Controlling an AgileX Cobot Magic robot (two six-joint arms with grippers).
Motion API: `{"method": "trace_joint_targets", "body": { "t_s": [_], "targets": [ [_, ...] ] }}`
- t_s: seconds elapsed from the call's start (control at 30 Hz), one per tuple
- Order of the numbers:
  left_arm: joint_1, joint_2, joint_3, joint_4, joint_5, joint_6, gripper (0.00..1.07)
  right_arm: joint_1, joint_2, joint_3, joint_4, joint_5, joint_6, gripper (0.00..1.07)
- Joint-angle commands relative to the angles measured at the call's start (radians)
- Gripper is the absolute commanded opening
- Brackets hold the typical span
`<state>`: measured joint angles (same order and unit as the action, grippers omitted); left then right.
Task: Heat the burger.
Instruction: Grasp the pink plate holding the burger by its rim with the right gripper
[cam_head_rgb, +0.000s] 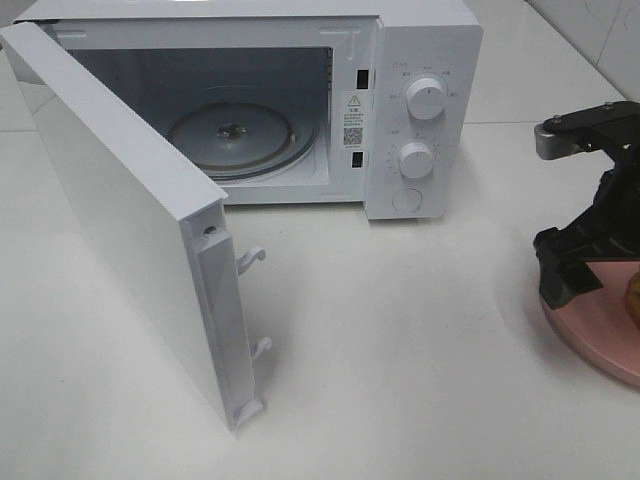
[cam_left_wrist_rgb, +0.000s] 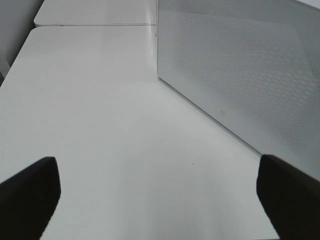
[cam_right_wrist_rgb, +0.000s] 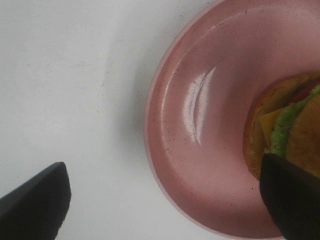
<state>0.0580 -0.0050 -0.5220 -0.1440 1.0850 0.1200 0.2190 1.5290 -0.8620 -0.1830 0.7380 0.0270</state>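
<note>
The burger (cam_right_wrist_rgb: 285, 130) lies on a round pink plate (cam_right_wrist_rgb: 200, 125); lettuce, cheese and bun show in the right wrist view. In the high view only a sliver of the burger (cam_head_rgb: 634, 300) shows at the right edge, on the plate (cam_head_rgb: 590, 325). My right gripper (cam_right_wrist_rgb: 165, 210) is open and empty. One of its fingers is over the white table and the other over the burger's edge. It hangs above the plate's left side (cam_head_rgb: 572, 262). My left gripper (cam_left_wrist_rgb: 157, 200) is open over bare table and holds nothing. It is out of the high view.
A white microwave (cam_head_rgb: 420, 110) stands at the back with its door (cam_head_rgb: 120, 230) swung wide open toward the front left. The glass turntable (cam_head_rgb: 235, 135) inside holds nothing. The door's outer face (cam_left_wrist_rgb: 240, 65) stands close beside my left gripper.
</note>
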Motion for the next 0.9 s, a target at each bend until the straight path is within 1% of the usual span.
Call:
{"method": "trace_joint_targets", "body": {
  "t_s": [0.03, 0.13, 0.2, 0.4, 0.47, 0.53, 0.73, 0.9],
  "targets": [
    [0.004, -0.015, 0.004, -0.001, -0.012, 0.002, 1.0, -0.02, 0.05, -0.003, 0.01, -0.023, -0.006, 0.96],
    [0.004, -0.015, 0.004, -0.001, -0.012, 0.002, 1.0, -0.02, 0.063, -0.003, 0.012, -0.029, -0.006, 0.96],
    [0.004, -0.015, 0.004, -0.001, -0.012, 0.002, 1.0, -0.02, 0.111, -0.003, 0.021, -0.073, -0.004, 0.95],
    [0.004, -0.015, 0.004, -0.001, -0.012, 0.002, 1.0, -0.02, 0.156, -0.003, 0.035, -0.127, -0.002, 0.94],
    [0.004, -0.015, 0.004, -0.001, -0.012, 0.002, 1.0, -0.027, 0.206, -0.003, 0.034, -0.167, 0.029, 0.94],
    [0.004, -0.015, 0.004, -0.001, -0.012, 0.002, 1.0, -0.027, 0.218, -0.003, 0.027, -0.176, 0.04, 0.93],
    [0.004, -0.015, 0.004, -0.001, -0.012, 0.002, 1.0, -0.063, 0.279, -0.003, 0.023, -0.216, 0.046, 0.92],
    [0.004, -0.015, 0.004, -0.001, -0.012, 0.002, 1.0, -0.078, 0.294, -0.003, 0.028, -0.23, 0.046, 0.91]
  ]
}}
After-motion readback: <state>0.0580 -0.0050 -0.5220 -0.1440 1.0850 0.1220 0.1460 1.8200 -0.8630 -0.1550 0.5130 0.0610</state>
